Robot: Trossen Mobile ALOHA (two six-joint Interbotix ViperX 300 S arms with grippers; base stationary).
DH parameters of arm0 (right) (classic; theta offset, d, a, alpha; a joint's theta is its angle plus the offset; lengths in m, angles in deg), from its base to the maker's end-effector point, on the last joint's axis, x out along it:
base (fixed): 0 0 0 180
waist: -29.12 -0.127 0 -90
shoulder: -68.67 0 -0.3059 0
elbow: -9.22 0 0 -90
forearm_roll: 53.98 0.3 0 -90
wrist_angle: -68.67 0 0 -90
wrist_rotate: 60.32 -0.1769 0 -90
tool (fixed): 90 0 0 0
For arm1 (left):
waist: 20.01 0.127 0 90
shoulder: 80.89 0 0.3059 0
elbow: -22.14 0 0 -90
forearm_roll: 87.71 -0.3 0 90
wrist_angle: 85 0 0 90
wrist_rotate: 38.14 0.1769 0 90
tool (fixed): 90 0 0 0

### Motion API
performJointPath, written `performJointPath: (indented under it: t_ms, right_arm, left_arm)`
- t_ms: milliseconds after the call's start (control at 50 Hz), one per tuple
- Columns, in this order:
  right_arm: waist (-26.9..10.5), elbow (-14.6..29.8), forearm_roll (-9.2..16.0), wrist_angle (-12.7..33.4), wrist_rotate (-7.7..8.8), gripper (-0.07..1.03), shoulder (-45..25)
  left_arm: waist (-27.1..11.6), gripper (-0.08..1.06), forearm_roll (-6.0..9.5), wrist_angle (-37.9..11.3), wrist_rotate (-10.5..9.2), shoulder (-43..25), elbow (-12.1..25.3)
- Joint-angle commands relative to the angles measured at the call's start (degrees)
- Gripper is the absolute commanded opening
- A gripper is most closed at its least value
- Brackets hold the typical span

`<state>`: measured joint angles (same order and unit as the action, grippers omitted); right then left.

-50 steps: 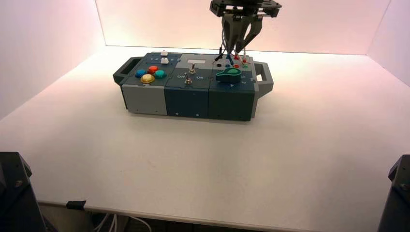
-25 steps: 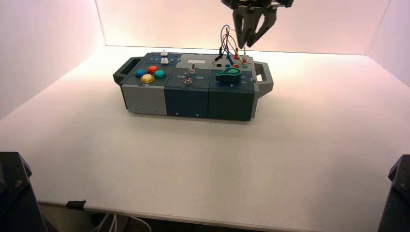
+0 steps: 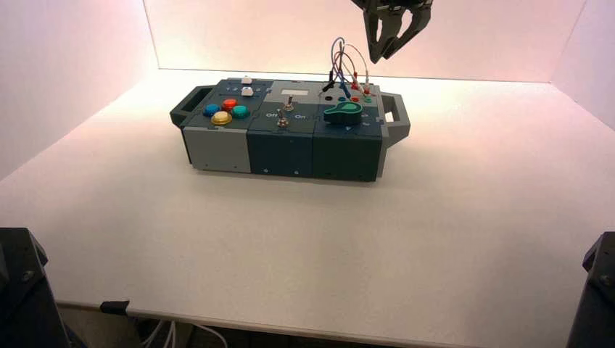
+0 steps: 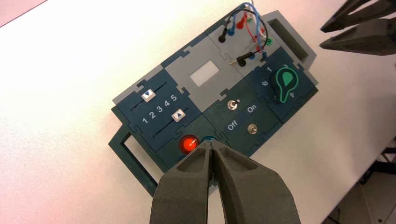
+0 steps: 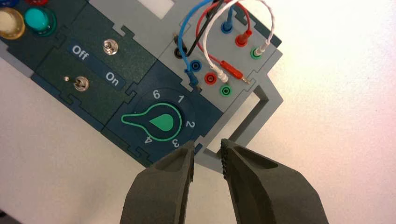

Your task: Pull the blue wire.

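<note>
The blue wire [image 5: 187, 28] loops up from the box's socket panel. One blue plug [image 5: 227, 25] sits in a far socket. Its other blue plug [image 5: 191, 75] lies loose on the panel beside the empty blue socket [image 5: 195, 65], its pin bare. The wire also shows in the high view [image 3: 335, 56]. My right gripper [image 5: 208, 154] is open and empty. It hangs near the box's right end [image 3: 384, 52], clear of the wires. My left gripper [image 4: 212, 145] is shut and empty, high over the red button [image 4: 189, 144]. It is out of the high view.
The box [image 3: 283, 145] stands mid-table with handles at both ends. Red [image 5: 231, 71], white [image 5: 261, 46] and black [image 5: 205, 23] leads crowd the same panel. The green knob [image 5: 159, 122] and two toggle switches [image 5: 109, 45] lie beside it. The right gripper also shows in the left wrist view [image 4: 364, 28].
My right gripper has risen a little from down among the plugs and drifted right. The wire loops now stand free of it.
</note>
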<state>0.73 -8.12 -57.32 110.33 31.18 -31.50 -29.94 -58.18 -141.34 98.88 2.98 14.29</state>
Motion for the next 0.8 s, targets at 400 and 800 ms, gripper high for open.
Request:
performJointPath:
  t_ms: [400, 800]
  right_arm:
    - [0.4, -0.8, -0.1, -2.6, 0.18, 0.33, 3.3]
    - [0.4, -1.5, -0.1, -3.0, 0.00, 0.32, 4.1]
  left_arm:
    - [-0.1, -0.03, 0.18, 1.2, 0.18, -1.9, 0.4]
    - [0.0, -0.03, 0.00, 1.1, 0.18, -2.5, 0.5]
